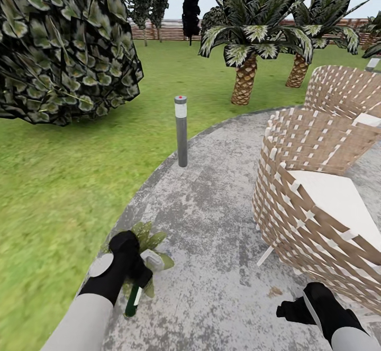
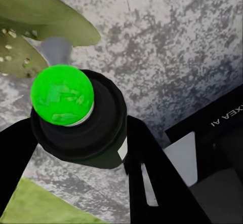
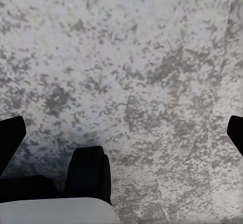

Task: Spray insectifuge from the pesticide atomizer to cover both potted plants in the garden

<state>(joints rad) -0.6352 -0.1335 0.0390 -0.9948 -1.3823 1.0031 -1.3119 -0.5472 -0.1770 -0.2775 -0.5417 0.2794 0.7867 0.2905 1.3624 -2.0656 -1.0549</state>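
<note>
My left gripper [image 1: 138,278] is shut on the pesticide atomizer [image 1: 132,299], a slim dark green bottle with a white label, at the patio's edge. It hangs right over a potted plant [image 1: 152,239], a low rosette of broad green leaves partly hidden by the hand. In the left wrist view the atomizer [image 2: 83,127] shows end-on with a bright green tip between the black fingers [image 2: 152,168], and the plant's leaves [image 2: 40,11] lie just beyond. My right gripper [image 1: 290,308] is low at the right, open over bare paving [image 3: 131,72].
Two woven wicker chairs [image 1: 312,181] stand on the grey patio [image 1: 211,224] to my right. A grey bollard light [image 1: 181,131] rises at the patio's edge ahead. Lawn [image 1: 63,181] spreads left, with a big bush [image 1: 58,44], palms [image 1: 246,75] and a fence beyond.
</note>
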